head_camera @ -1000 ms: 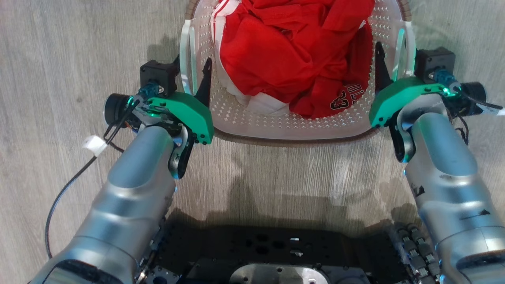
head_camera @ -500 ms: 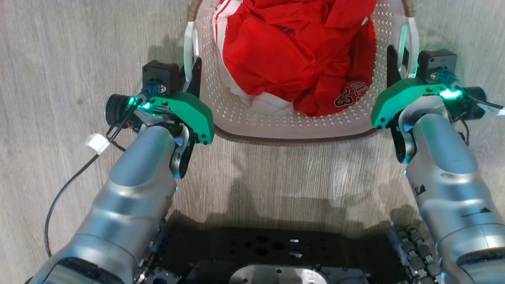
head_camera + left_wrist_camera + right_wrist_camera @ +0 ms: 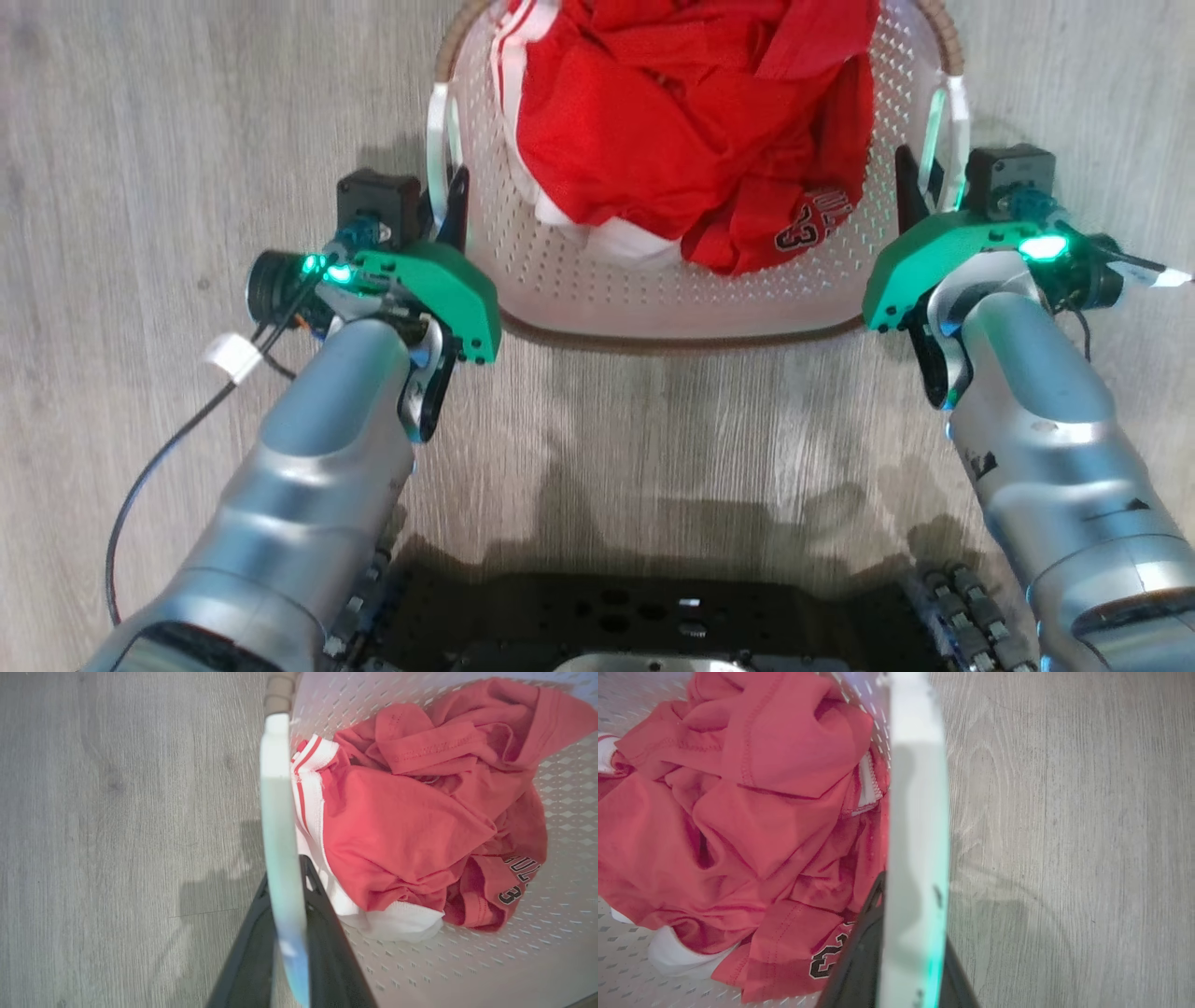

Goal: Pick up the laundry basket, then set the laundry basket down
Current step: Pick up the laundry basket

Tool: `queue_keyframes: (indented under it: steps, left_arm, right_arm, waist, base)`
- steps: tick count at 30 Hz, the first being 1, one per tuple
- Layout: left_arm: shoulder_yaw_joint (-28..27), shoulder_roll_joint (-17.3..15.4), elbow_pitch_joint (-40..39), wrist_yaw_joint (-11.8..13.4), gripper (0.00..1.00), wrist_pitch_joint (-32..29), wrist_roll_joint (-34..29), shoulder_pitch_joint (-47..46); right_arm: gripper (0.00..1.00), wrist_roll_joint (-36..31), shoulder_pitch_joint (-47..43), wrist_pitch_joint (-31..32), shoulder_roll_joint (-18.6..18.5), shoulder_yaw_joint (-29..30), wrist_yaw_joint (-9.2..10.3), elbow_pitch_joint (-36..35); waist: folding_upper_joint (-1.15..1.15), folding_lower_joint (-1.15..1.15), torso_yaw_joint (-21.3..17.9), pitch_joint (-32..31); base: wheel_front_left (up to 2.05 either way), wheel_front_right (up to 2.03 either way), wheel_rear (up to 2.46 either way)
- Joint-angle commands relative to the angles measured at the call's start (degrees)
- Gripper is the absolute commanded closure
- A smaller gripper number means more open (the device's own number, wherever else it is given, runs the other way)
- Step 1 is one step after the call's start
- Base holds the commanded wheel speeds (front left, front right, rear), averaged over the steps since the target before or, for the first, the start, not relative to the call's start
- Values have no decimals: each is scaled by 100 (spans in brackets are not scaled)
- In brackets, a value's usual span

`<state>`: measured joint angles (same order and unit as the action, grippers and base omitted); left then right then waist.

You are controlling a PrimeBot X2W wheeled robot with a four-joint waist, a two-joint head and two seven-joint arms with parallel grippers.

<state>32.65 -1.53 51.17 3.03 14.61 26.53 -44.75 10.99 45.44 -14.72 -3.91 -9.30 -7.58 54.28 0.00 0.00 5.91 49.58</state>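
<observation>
laundry basket [image 3: 653, 299] is sitting centred between both arms over the grey wood-look floor [image 3: 168, 112]; can't tell whether it's touching the floor or hanging clear. left gripper [image 3: 286, 872] is clamping the basket's left handle [image 3: 279, 788], one dark finger inside the basket wall and one outside, both pressing on the white strip. right gripper [image 3: 915, 905] is doing the same on the basket's right handle [image 3: 917, 788], fingers pinching it from both sides. red jersey [image 3: 653, 121] with white striped trim is lying bunched inside the basket. black print is showing on a fold toward the basket's near right corner: "23" in the head view, part letters "ULL" above it in the left wrist view, the rest folded under.
</observation>
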Motion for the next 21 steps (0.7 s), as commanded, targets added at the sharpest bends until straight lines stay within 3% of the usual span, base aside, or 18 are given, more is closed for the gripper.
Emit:
queue_keyframes:
  steps: [1, 21]
  left_arm:
    - [-142, -135, -48, -3, 100, 39, 48, 219]
    - [-110, -135, 419, -38, 100, 39, 101, 694]
  right_arm:
    - [100, 47, -299, -28, 103, -165, 9, -1]
    - [100, 897, -557, -28, 103, -956, 9, 594]
  waist:
    - [0, 0, -26, -156]
    - [0, 0, -115, -1280]
  base:
    - [0, 0, 0]
    - [0, 0, 0]
